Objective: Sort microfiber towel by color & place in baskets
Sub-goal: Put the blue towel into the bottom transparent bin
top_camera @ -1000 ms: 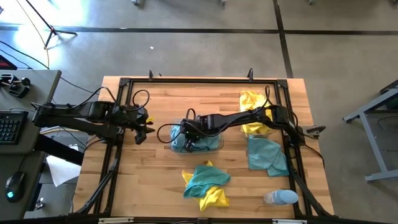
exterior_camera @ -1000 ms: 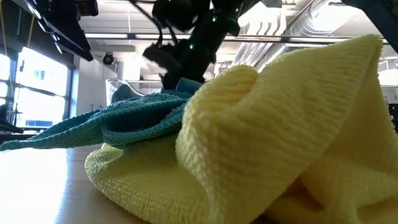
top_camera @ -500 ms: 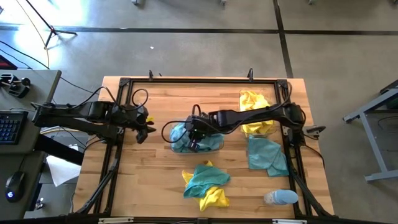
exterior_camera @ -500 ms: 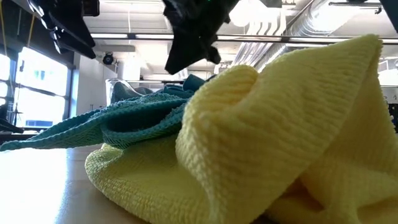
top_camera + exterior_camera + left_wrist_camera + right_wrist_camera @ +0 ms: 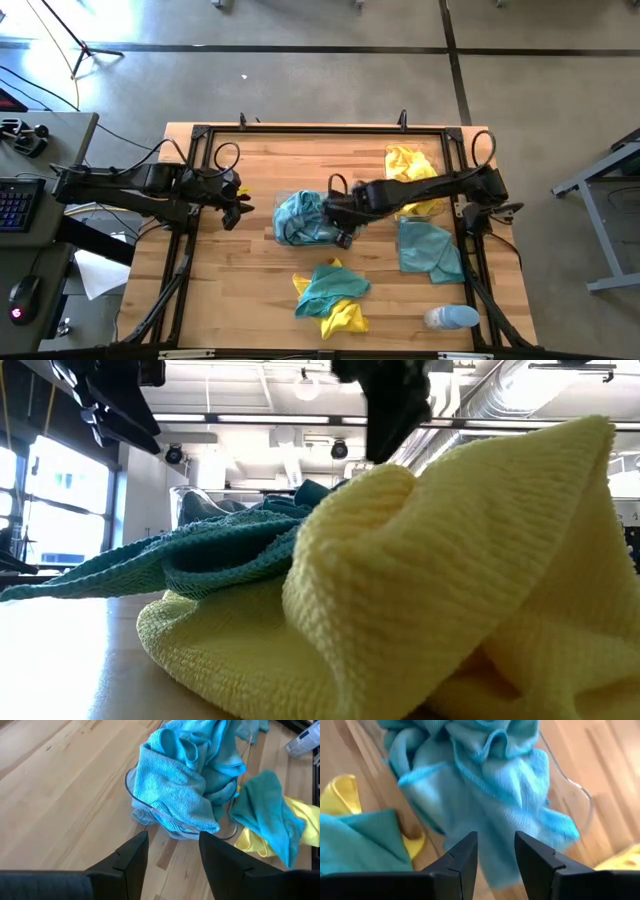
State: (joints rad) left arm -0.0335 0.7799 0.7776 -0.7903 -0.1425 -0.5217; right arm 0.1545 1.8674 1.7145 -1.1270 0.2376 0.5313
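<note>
A clear basket (image 5: 131,790) near the table's middle holds a heap of teal towels (image 5: 300,218); one fold hangs over its rim. My right gripper (image 5: 342,232) hovers open above that basket's right end, with nothing between its fingers (image 5: 465,855). My left gripper (image 5: 238,208) waits open to the left of the basket, raised off the table. A second basket (image 5: 415,208) at the far right holds yellow towels (image 5: 405,165). A teal towel (image 5: 430,250) lies flat on the table at the right. A mixed teal and yellow pile (image 5: 330,295) sits near the front edge.
A small pale bottle (image 5: 450,318) lies at the table's near right corner. A black frame (image 5: 190,250) runs along the table's sides. In the low view the yellow towel (image 5: 450,580) of the front pile fills the foreground. Bare wood lies left of the pile.
My right gripper has come up out of the middle basket and drawn back toward the table's right edge, leaving the teal towels behind. The towels stay heaped in the basket.
</note>
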